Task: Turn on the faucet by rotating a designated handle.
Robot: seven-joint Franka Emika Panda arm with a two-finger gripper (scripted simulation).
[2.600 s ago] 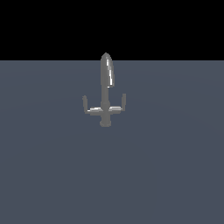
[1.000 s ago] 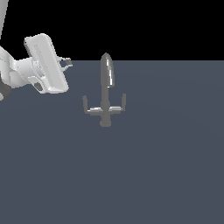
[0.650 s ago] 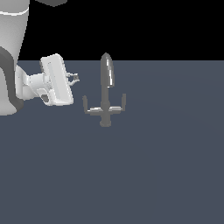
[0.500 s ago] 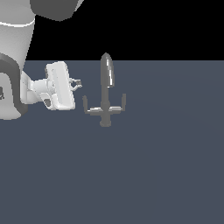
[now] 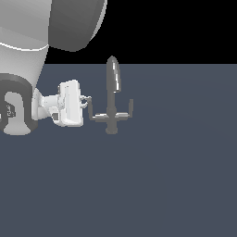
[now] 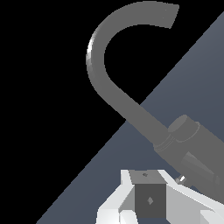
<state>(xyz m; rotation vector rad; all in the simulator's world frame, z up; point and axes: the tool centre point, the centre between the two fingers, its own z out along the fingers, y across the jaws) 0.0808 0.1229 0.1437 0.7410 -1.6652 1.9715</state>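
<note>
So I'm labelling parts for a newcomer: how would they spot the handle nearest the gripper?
Find the faucet, the only fixture on the grey floor. Follow its crossbar toward the exterior view's left, where the white gripper sits. The handle is the short upright peg there, far smaller than the tall spout.

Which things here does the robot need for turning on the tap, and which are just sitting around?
Needed for the job:
- the faucet
- the handle, the short peg at the crossbar end nearest the arm
- the end effector, close beside that peg

Just there:
- the other peg at the far crossbar end
- the grey floor
</note>
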